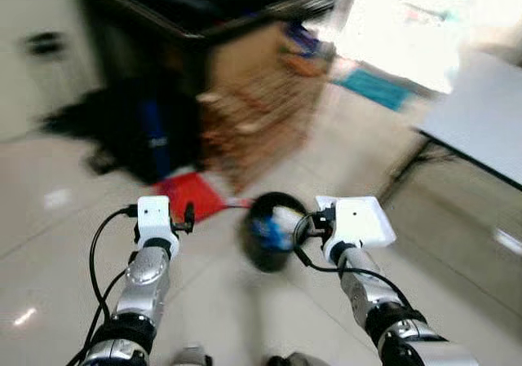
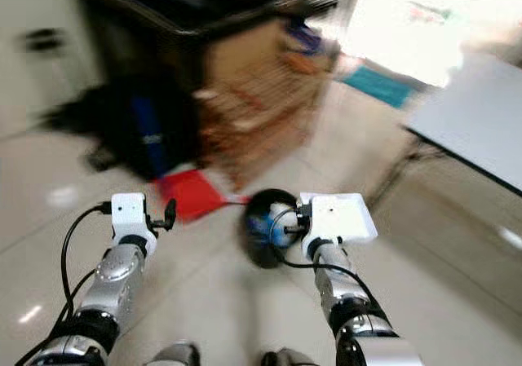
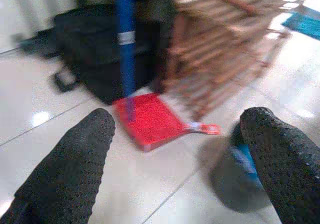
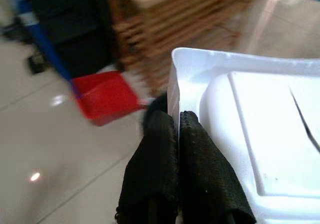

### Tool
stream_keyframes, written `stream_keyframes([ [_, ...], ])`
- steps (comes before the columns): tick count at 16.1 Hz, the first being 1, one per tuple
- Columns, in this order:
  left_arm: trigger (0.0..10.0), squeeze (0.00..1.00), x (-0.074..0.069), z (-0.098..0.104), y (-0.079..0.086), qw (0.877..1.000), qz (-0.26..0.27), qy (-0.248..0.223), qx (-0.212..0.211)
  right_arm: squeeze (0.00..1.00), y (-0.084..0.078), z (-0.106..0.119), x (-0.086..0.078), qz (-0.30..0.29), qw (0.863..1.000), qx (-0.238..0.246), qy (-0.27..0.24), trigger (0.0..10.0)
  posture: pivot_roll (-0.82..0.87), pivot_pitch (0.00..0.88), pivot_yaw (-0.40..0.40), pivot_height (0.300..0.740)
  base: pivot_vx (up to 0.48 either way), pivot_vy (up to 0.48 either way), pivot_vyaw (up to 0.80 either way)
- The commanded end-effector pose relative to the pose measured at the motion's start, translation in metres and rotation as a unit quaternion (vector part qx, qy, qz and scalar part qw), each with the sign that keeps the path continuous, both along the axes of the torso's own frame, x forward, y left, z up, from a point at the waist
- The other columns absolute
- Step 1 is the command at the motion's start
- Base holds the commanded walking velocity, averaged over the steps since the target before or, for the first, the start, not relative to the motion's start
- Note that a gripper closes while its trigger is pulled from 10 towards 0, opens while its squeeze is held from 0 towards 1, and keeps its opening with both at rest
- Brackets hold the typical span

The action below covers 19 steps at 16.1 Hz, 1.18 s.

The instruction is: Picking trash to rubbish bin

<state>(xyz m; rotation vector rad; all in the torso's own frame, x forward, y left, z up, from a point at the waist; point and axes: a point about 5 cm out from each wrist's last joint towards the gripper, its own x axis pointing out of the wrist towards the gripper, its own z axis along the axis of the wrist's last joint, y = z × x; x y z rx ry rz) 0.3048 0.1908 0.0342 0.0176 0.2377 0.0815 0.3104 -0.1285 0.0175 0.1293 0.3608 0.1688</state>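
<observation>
To the right of the bin (image 1: 269, 234), the right gripper (image 4: 176, 134) is pinching a white tray (image 4: 260, 134); left gripper (image 3: 180, 149) is hanging open. Next: centring, then releasing.

A round black bin (image 1: 269, 234) sits on open tiled floor. Just beyond it lie a red dustpan (image 1: 189, 195), a wooden rack (image 1: 261, 109) and a black bag (image 1: 139, 130), blocking that side.

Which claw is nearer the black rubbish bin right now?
Right. The right claw, shut on a white foam tray, sits at the rubbish bin's rim. The left claw is open, off to the bin's left.
</observation>
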Motion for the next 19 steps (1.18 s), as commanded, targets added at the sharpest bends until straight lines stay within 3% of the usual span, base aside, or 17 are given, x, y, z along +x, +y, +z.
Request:
stream_keyframes([
  [1, 10.0, 0.0, -0.0026, -0.0037, -0.0037, 1.0, -0.006, 0.006, -0.001, 0.0, -0.0007, 0.0038, 0.0025, 0.006, 1.0, -0.002, -0.009, 10.0, -0.01, 0.126, -0.125, 0.74, 0.0, 0.0, 0.8],
  [19, 10.0, 0.0, -0.0007, 0.0015, -0.0048, 1.0, -0.027, -0.005, 0.013, 0.0, 0.0007, 0.0039, 0.0023, 0.019, 1.0, -0.003, -0.009, 10.0, 0.0, 0.127, -0.128, 0.74, 0.0, 0.0, 0.8],
])
